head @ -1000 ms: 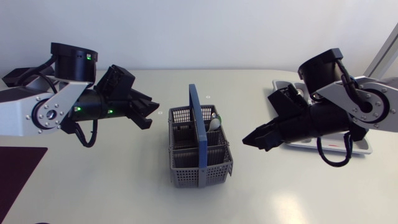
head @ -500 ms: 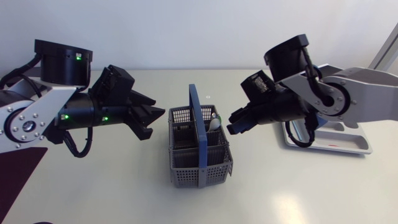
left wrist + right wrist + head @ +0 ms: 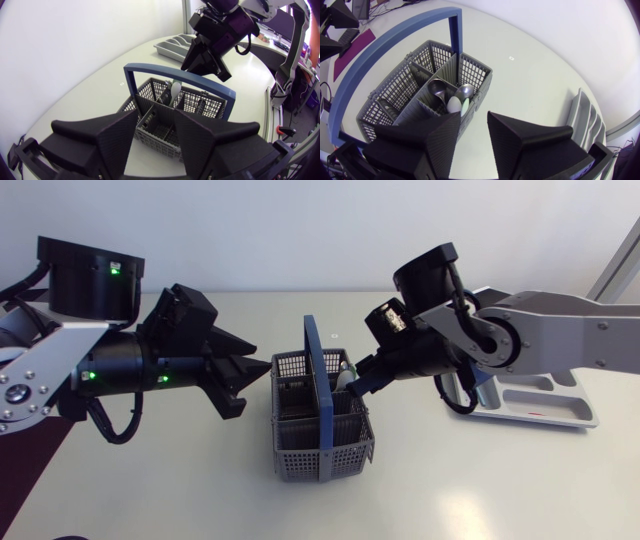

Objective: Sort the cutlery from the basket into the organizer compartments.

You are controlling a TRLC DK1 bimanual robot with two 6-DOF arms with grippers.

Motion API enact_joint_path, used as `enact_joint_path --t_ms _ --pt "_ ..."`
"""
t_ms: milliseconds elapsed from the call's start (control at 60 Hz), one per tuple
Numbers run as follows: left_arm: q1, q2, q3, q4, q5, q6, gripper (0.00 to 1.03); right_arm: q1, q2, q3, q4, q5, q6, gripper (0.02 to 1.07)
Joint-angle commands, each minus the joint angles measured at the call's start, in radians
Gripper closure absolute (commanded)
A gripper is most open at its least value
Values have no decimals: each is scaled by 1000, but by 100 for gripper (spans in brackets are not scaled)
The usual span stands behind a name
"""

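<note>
Head view: grey mesh plastic basket with a blue handle (image 3: 322, 420) at the middle of the white table (image 3: 200, 490); left end effector (image 3: 248, 383) just beside it; right end effector (image 3: 352, 384) over its far corner; grey plastic organizer tray (image 3: 550, 407) well apart.
Left wrist view: left end effector open, basket ahead.
Right wrist view: right end effector open above the basket's metal spoons (image 3: 465, 91).

Ahead of the left end effector (image 3: 156, 126), fingers spread apart: a grey cutlery basket (image 3: 165, 117) with a blue handle (image 3: 176, 75), standing on the pale counter (image 3: 85, 87). Inside, a white spoon (image 3: 175, 90) upright. Over the far side, the right end effector (image 3: 207, 67) - beyond it, a grey organizer (image 3: 172, 47).
</note>
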Motion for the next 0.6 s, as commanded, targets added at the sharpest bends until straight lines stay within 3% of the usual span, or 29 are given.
enact_joint_path --t_ms 0,67,217,583 --pt "-15 -33 18 -9 -9 3 53 18 35 33 11 19 5 65" --pt "-15 -49 12 -11 -11 3 53 33 49 42 16 54 5 66" --pt "-14 -89 -9 -17 -15 0 53 38 77 57 19 72 11 79" --pt "-23 -130 -46 -17 -15 -1 53 56 123 80 22 100 18 86"
